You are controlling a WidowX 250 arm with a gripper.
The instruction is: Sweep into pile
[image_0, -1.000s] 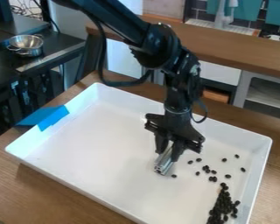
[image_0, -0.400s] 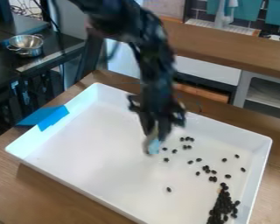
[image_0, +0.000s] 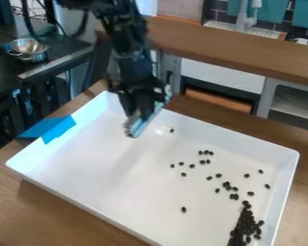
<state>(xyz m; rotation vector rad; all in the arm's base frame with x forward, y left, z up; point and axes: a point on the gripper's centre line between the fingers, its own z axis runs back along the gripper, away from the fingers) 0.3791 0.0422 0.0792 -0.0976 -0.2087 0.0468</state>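
Note:
The black gripper [image_0: 136, 113] hangs over the back left part of the white tray [image_0: 73, 197], shut on a silvery, bar-like tool [image_0: 138, 126]. Dark beans form a dense pile [image_0: 245, 226] near the tray's front right corner. Loose beans [image_0: 227, 185] are scattered up and left of that pile. Another small group [image_0: 206, 153] sits nearer the tray's middle right. One bean [image_0: 184, 209] lies alone toward the front, and another [image_0: 171, 130] is near the back wall, right of the tool.
Blue tape [image_0: 58, 128] is stuck over the tray's left rim. The tray's raised walls surround the beans, on a wooden table [image_0: 54, 216]. A metal bowl [image_0: 28, 49] stands on a black surface at the upper left; a wooden counter [image_0: 247, 50] runs behind.
The gripper and tool have moved up and left, toward the tray's back. Beans near the middle right and the lone front bean have come into view.

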